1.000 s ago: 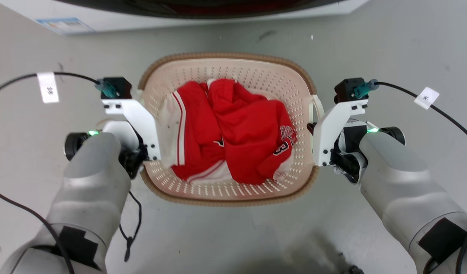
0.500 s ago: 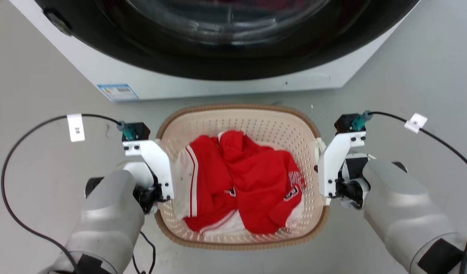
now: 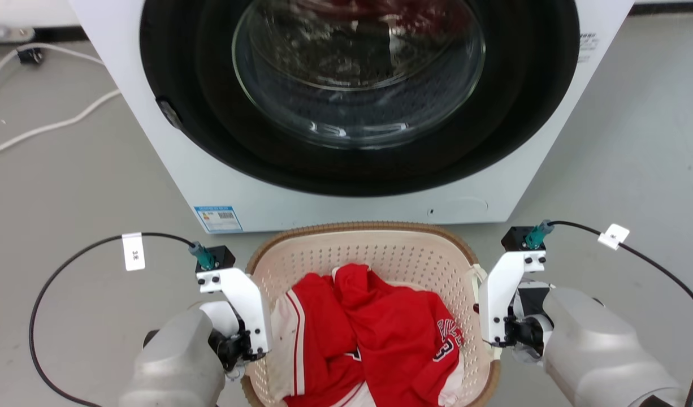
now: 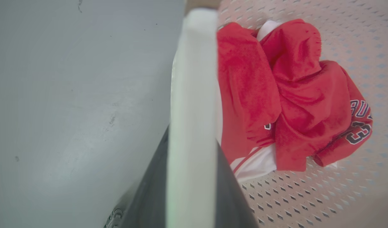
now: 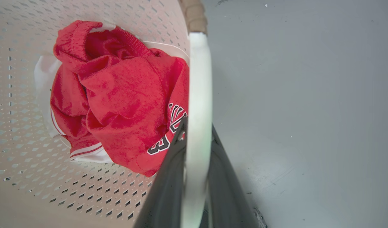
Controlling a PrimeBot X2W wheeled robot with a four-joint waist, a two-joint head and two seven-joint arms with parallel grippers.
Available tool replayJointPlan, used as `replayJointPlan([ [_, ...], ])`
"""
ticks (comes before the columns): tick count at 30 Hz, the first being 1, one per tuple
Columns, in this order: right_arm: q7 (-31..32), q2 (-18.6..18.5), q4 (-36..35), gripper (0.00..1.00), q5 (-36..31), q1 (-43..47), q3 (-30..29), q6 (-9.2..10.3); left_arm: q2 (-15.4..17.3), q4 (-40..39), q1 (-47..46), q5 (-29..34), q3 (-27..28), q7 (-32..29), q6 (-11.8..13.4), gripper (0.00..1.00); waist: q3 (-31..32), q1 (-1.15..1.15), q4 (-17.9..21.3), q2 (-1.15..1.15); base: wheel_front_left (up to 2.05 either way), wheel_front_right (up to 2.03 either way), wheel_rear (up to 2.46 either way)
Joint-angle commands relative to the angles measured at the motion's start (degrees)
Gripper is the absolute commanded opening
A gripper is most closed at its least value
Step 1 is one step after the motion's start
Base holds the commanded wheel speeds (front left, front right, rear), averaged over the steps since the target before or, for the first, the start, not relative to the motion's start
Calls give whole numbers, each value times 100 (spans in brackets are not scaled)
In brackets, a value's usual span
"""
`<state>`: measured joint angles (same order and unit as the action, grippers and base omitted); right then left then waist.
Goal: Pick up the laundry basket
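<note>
The laundry basket, cream with perforated walls and a brown woven-look rim, sits low in the head view in front of the washing machine, with red and white clothes in it. My left gripper is shut on the basket's left white handle, which runs between its dark fingers. My right gripper is shut on the right white handle, between its fingers. Both wrist views look down into the basket at the red clothes.
A white front-loading washing machine with a dark round glass door stands just beyond the basket. White cables lie on the grey floor at the far left. Black cables loop from both wrists.
The head camera has swung upward, so most of the washing machine's door now shows and the basket sits lower in the picture. Both grippers keep their hold on the handles.
</note>
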<state>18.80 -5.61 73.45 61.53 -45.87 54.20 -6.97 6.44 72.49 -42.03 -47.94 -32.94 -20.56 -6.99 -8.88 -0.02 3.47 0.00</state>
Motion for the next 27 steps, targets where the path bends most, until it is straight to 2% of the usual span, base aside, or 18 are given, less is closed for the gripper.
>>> replayJointPlan([
  [1, -25, 185, -84, 0, 52, 72, 3, -94, -248, -84, 51, -63, -19, -31, -86, 0, 200, 2, -42, 0, 0, 0, 0],
  [12, 97, 137, -17, 0, 152, 415, -48, -93, -328, 4, 468, -240, -138, -154, -86, 0, 800, 2, -131, 0, 0, 0, 0],
  [27, 419, 87, 1, 0, 57, 206, -22, -93, -348, 66, 455, -403, -194, -459, -87, 0, 971, 2, -123, 0, 0, 0, 0],
])
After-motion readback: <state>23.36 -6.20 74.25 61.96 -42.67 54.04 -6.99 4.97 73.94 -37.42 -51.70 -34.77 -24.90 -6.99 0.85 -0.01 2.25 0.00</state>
